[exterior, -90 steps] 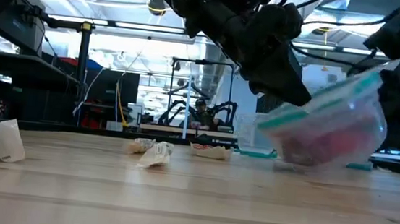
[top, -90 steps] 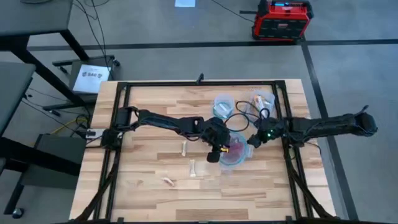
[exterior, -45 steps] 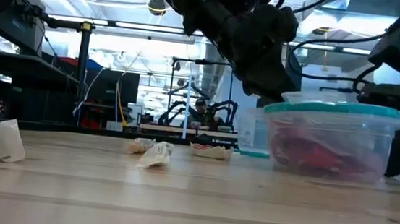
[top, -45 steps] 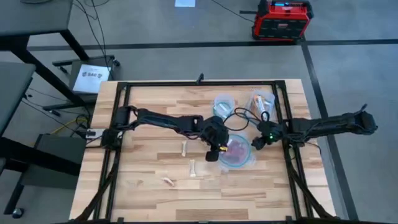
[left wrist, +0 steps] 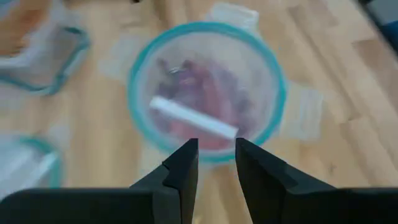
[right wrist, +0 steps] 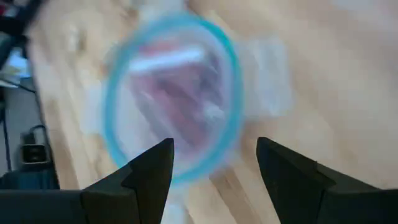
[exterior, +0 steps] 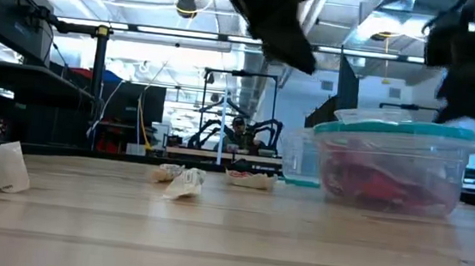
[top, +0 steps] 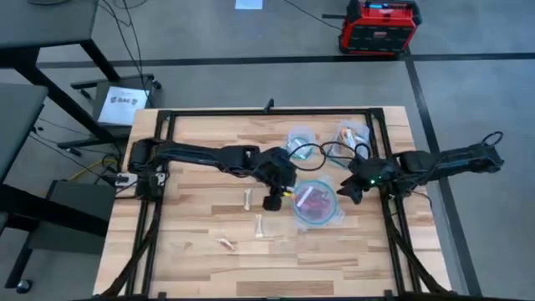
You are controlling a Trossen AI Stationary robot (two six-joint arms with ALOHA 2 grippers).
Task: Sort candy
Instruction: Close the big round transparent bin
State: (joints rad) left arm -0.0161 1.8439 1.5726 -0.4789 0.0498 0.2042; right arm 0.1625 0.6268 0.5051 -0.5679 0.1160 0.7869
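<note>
High view shows the round container just right of the table centre, holding red and purple candy plus one pale wrapper. The left claw hangs at its nine o'clock, fingers nearly together with a narrow gap and nothing between them. The right claw sits at its three o'clock, spread wide and empty. Three pale candies lie loose toward eight and nine o'clock from the container. To do the next pick well, I judge the left claw should spread fully, come straight down across a wrapper's narrow width, and pinch its middle so it cannot slide.
</note>
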